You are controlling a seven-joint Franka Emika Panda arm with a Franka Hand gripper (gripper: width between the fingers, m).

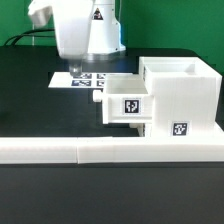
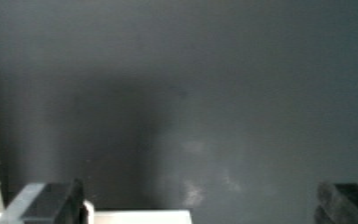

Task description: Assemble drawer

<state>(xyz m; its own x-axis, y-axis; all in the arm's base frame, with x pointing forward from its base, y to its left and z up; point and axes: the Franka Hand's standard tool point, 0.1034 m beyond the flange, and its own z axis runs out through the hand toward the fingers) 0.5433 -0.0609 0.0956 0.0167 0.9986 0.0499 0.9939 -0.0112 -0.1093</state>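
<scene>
In the exterior view a white drawer housing stands on the black table at the exterior view's right. A white drawer box with a marker tag on its front sticks halfway out of the housing toward the exterior view's left. My gripper hangs behind the drawer box, above the marker board, and its fingers are mostly hidden by the arm's white body. In the wrist view the two dark fingertips stand wide apart with only black table between them. A white edge shows beside one finger.
The marker board lies flat on the table behind the drawer box. A white rail runs across the table in front of the housing. Cables hang at the back left of the exterior view.
</scene>
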